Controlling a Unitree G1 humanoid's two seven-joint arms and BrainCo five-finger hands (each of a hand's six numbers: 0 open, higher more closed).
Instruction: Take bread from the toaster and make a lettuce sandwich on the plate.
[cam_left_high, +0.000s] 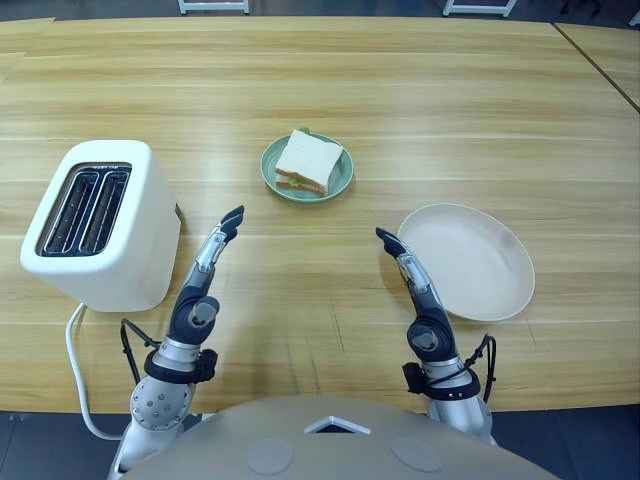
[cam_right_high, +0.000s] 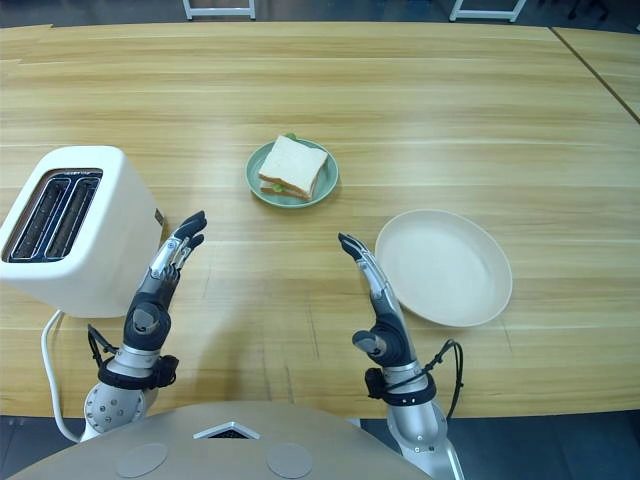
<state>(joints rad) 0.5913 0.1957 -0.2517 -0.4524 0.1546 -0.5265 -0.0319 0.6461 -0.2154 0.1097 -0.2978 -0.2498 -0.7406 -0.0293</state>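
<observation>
Nearest in the left eye view are the two hands, raised over the near part of the worktop (cam_left_high: 420, 90). On the left, a white toaster (cam_left_high: 110, 250) stands with its two slots dark. Just beside its right wall the left hand (cam_left_high: 216, 250) is released, fingers stretched forward and holding nothing. Likewise released and bare, the right hand (cam_left_high: 404, 262) has its fingertips close to the left rim of a cream plate (cam_left_high: 515, 290). Farther back, between the hands, a small green plate (cam_left_high: 343, 180) carries the sandwich (cam_left_high: 312, 160) — two white bread slices stacked, with lettuce (cam_left_high: 296, 183) peeking out at the near edge.

From the right eye view the layout reads the same. The left hand is beside the toaster, not touching it. The right hand is outstretched near the cream plate's rim but apart from it. A white cord (cam_right_high: 43, 370) runs from the toaster's base down past the worktop's near edge. The sandwich sits whole on the green plate — well apart from both hands.
</observation>
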